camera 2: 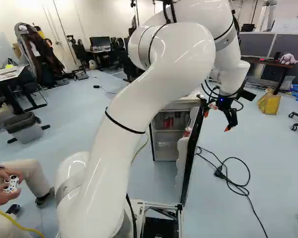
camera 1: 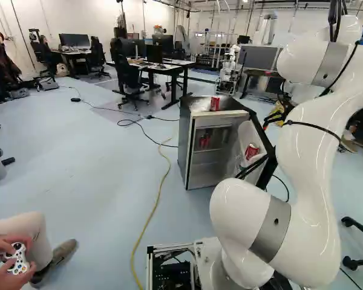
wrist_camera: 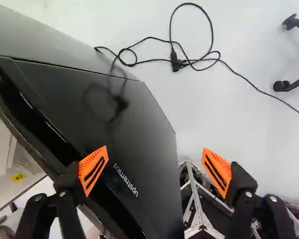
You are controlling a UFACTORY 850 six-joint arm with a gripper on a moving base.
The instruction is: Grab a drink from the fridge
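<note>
Red cans (camera 1: 204, 142) stand on a shelf inside the small fridge (camera 1: 184, 142), whose door (wrist_camera: 139, 119) is open. Another red can (camera 1: 251, 151) sits in the door's inner rack (camera 1: 245, 134), and one more can (camera 1: 215, 103) stands on top of the fridge, beside some clear plastic (camera 1: 199, 106). The jaws (camera 2: 217, 121) are on the outer side of the door, away from the shelves, pointing downward. In the wrist view the jaws (wrist_camera: 155, 152) are spread wide with nothing pinched between their orange pads (wrist_camera: 93, 171); the door's glossy black outer face stretches below and ahead of them, one finger over it and the other past its edge, above the metal frame (wrist_camera: 194, 199) of the base. A black cable (camera 2: 233, 173) lies looped on the floor (camera 2: 273, 163) outside the door. On the fridge's other side a yellow cord (camera 1: 151, 217) runs along the floor toward the base. Farther back, a table (camera 1: 163, 68) carries monitors (camera 1: 164, 43), with a black office chair (camera 1: 128, 72) near it.
</note>
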